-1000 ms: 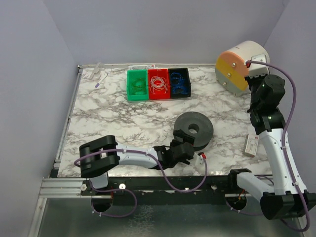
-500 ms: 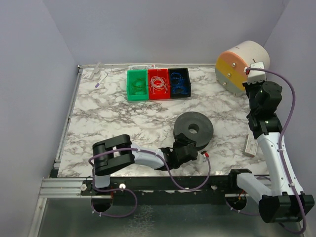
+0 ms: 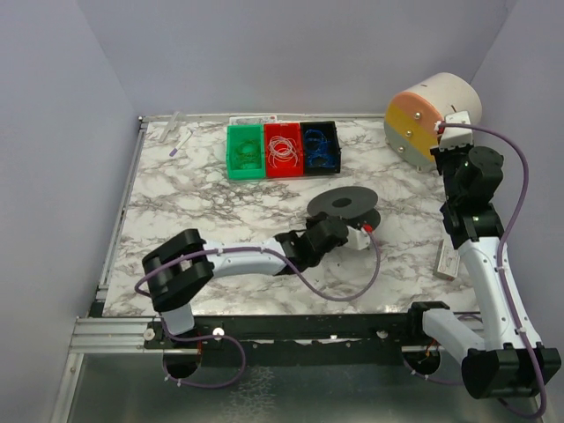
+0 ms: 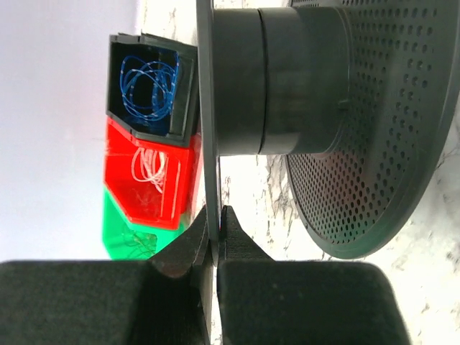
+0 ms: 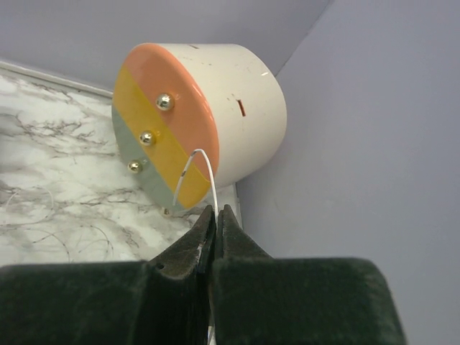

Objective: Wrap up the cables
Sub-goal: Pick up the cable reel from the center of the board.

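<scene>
Marble-patterned table top (image 3: pixel 203 220), white with grey veins, walled in by plain lilac panels.

Left arm, white with black joints, lies low across the near half of the table. Right arm rises at the near right corner and reaches to the far right corner.

Cream cylindrical drum (image 3: pixel 445 97), lying on its side in the far right corner. Its round face is banded orange, yellow and grey-green and carries three small brass knobs.

Dark grey round plastic spool (image 3: pixel 345 204), near the table's centre-right, tipped off the flat. From the left wrist it shows one thin solid flange, a thick hub and one perforated flange.

Left gripper (image 4: pixel 213 223), closed tight on the rim of the spool's thin flange, which is pinched between its two black fingertips.

Right gripper (image 5: pixel 215 215), pressed together just in front of the drum's banded face, with a thin white wire (image 5: pixel 203 159) nipped between the tips. The wire arcs up in a small loop toward the face; whether it touches the drum cannot be told.

Row of three small open plastic bins at the far edge, side by side and touching: green bin (image 3: pixel 231 157), red bin (image 3: pixel 282 170), black bin (image 3: pixel 304 132).

The cables, one loose coil in each bin: green coil (image 3: pixel 247 152) in the green bin, whitish coil (image 3: pixel 282 148) in the red bin, blue coil (image 3: pixel 322 152) in the black bin. All three are well apart from both grippers.
</scene>
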Tool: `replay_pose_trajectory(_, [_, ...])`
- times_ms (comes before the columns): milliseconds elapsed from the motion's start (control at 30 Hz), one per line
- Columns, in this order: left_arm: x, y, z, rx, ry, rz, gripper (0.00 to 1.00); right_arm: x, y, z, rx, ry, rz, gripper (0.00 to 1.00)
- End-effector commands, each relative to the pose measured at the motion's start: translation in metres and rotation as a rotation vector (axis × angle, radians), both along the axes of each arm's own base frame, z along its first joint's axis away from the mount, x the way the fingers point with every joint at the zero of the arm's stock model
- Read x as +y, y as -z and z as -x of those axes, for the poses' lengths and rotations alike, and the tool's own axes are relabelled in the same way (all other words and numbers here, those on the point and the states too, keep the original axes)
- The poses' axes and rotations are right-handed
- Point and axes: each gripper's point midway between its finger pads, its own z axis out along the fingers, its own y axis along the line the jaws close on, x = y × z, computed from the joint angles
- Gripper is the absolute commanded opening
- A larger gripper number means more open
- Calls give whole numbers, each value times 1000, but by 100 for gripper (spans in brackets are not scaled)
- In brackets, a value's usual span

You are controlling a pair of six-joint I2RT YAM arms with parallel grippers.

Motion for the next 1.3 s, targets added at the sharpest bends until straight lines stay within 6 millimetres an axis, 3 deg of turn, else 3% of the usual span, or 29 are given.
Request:
replay_pose_trajectory(0, [22,-6,9,282,70,59,0,23,10,-8,34,-124,-60,1])
replay_pose_trajectory(200, [58,-28,22,350,110,86,0,92,31,-5,176,-494,-164,1])
replay_pose_trajectory(300, [73,-26,30,369,114,80,0,124,43,6,273,-675,-230,1])
replay_pose_trajectory(467, [95,-18,30,343,94,54,0,157,61,26,370,-873,-321,1])
replay_pose_trajectory(667, [115,-16,16,293,49,39,0,175,87,35,458,-964,-450,1])
replay_pose_trajectory(967, [128,-15,6,282,54,14,0,190,112,49,558,-1049,-575,1])
replay_pose_trajectory(1100, [136,-23,-10,256,2,51,27,204,114,57,589,-1099,-633,1])
replay_pose_trajectory(1267, [134,-26,-23,306,-4,90,29,212,121,59,601,-1109,-660,1])
